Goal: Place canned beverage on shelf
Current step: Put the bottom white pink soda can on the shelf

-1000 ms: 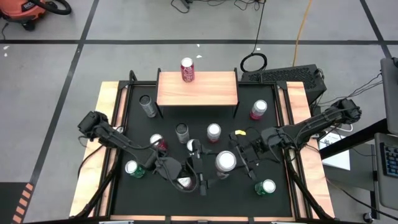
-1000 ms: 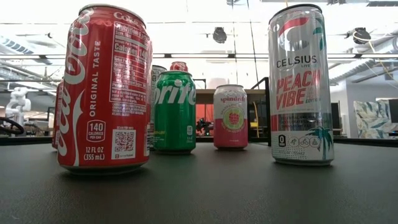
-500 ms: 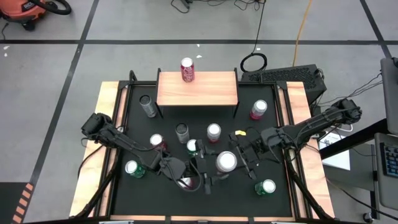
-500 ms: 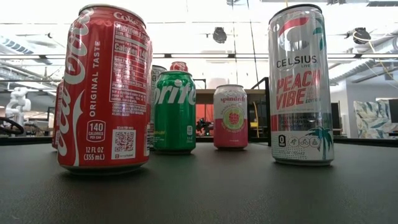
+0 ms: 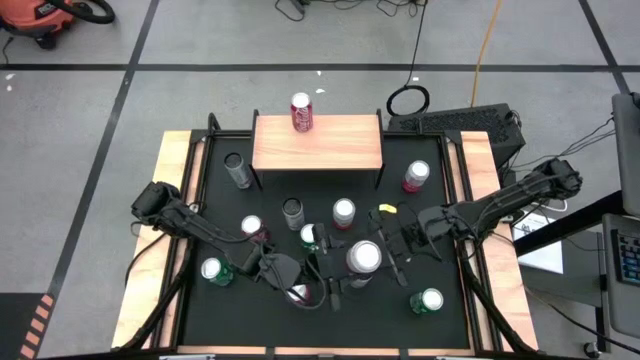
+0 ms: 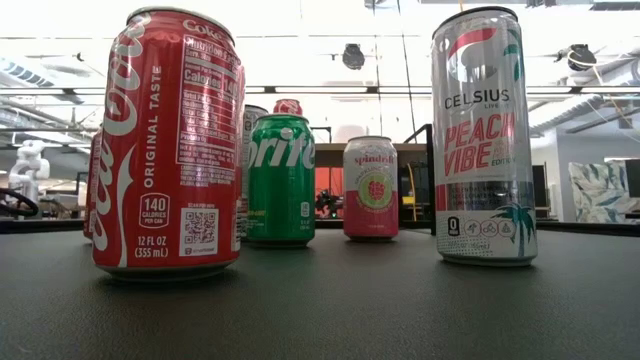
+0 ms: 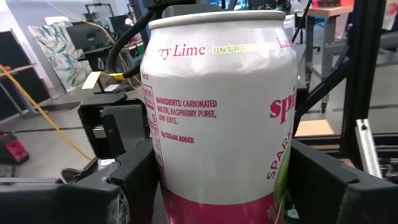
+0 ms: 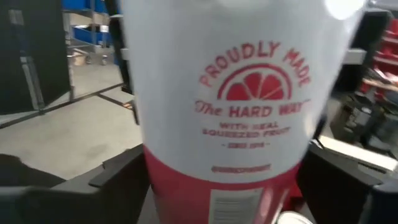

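Left gripper (image 5: 335, 272) and right gripper (image 5: 392, 255) both straddle one white-and-pink can (image 5: 362, 258) mid-bench, well short of the shelf (image 5: 330, 150). Can't tell which one actually clamps it. Looks like a handover. Next: one firm grip, the other clears, then carry it to the shelf.
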`<state>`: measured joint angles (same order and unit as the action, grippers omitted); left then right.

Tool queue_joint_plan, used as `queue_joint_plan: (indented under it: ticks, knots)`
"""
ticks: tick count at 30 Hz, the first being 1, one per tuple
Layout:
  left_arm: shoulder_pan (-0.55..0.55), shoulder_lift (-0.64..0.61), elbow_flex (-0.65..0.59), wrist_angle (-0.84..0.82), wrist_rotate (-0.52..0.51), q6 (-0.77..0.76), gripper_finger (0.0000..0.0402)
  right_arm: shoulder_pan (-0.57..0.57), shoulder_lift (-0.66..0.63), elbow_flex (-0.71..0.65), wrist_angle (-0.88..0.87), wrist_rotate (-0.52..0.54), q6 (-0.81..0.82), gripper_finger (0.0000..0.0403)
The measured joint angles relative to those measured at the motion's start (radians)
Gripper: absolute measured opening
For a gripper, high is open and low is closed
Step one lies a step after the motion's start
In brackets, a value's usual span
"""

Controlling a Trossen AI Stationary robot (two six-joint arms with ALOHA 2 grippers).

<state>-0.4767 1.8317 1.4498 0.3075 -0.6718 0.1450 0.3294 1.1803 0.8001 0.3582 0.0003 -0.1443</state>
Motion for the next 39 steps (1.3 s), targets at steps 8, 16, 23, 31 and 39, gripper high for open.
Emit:
queue_joint_plan:
  ticks: [8,16,23,31,39]
  knots:
    - [0.002,0.002,-0.001,0.016,-0.070,0.037,0.0279,-0.001,-0.062,0.000,-0.104,0.096,0.005,0.0396]
    - [0.021,-0.017,-0.001,0.017,-0.073,0.047,0.0279,-0.002,-0.188,0.002,-0.258,0.155,-0.001,0.0394]
    - [0.072,-0.018,-0.001,0.013,-0.060,0.015,0.0279,-0.003,-0.327,0.002,-0.393,0.296,-0.009,0.0393]
    - [0.120,-0.008,-0.001,0.026,-0.010,-0.033,0.0279,-0.002,-0.427,0.002,-0.381,0.287,0.074,0.0393]
    - [0.143,0.009,-0.001,0.050,-0.009,-0.034,0.0279,-0.002,-0.407,0.002,-0.314,0.253,0.162,0.0393]
